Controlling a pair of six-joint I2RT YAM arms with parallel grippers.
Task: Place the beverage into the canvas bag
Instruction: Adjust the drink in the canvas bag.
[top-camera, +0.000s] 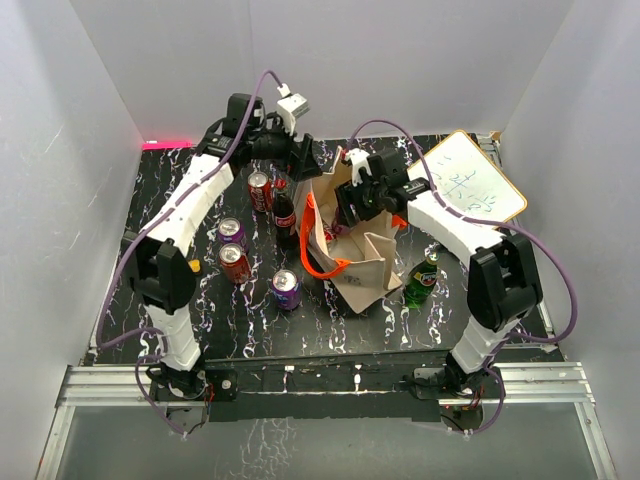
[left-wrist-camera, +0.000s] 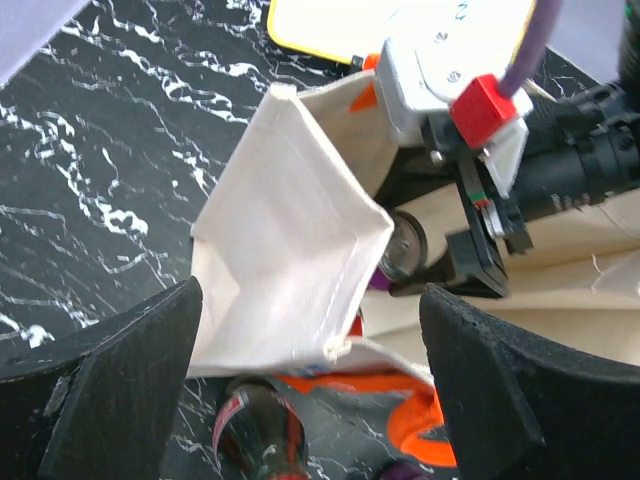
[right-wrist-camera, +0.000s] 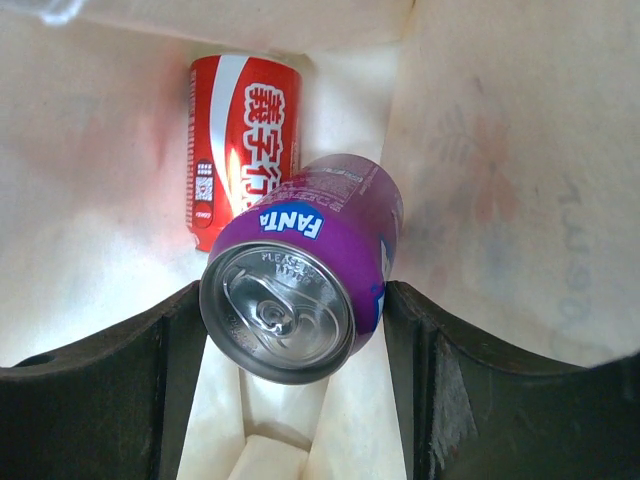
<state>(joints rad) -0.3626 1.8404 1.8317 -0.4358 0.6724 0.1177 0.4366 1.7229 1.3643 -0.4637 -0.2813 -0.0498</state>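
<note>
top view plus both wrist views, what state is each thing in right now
canvas bag, standing, mouth open
purple fanta can, tilted, gripped by the right fingers inside the bag
red can in the bag, lying on its side
left fingers, open, bag rim between them
four cans on the table, upright
cola bottle, upright
green bottle, upright

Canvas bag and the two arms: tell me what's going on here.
The right tool is down in the mouth of the canvas bag, gripping a purple Fanta can by its sides. A red can already lies deeper inside. The left tool hangs open at the bag's rim, holding nothing. Four more cans, a cola bottle and a green bottle stand outside on the table.
</note>
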